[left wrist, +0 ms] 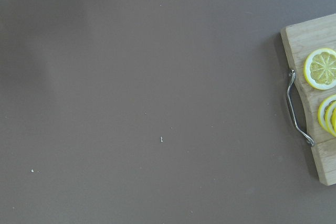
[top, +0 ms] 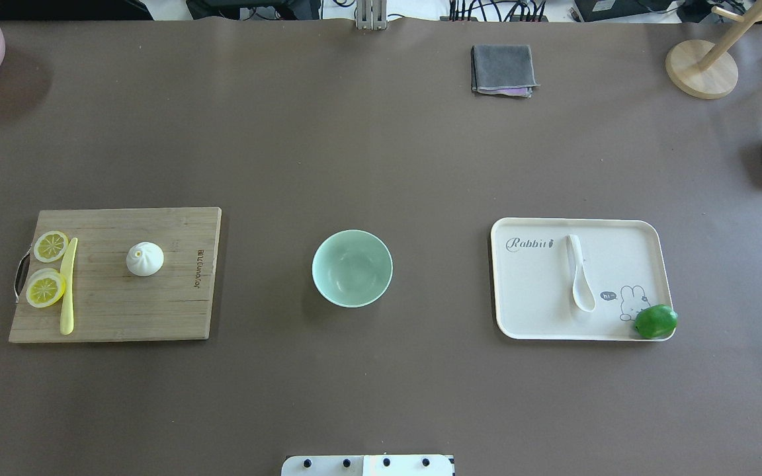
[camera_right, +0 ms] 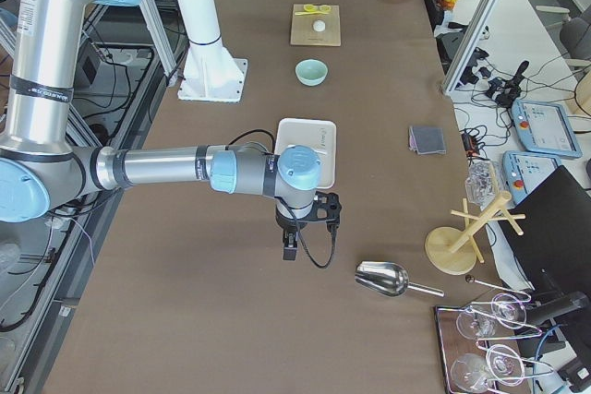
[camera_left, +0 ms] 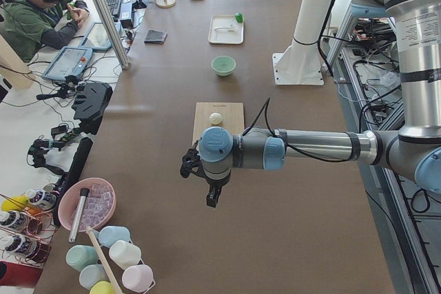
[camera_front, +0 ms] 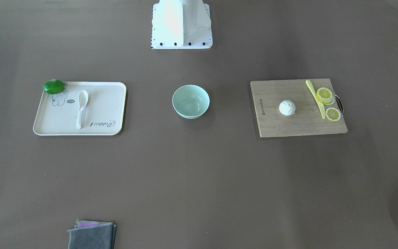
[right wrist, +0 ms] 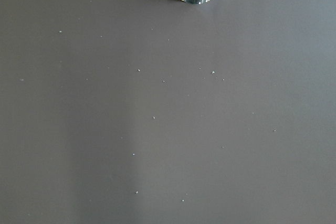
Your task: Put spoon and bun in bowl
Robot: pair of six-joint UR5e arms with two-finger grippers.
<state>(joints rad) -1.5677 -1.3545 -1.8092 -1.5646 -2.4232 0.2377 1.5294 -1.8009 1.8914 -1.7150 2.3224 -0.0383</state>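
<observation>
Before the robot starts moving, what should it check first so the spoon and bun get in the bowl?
1. The bowl is empty and upright: ok.
2. The spoon lies free on the tray, apart from the lime: ok.
3. The bun sits clear of the knife on the cutting board: ok.
4. The left gripper is open: cannot tell.
5. The right gripper is open: cannot tell.

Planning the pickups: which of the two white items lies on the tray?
The spoon: it lies on the cream tray, near the green fruit; the bun sits on the wooden cutting board.
</observation>
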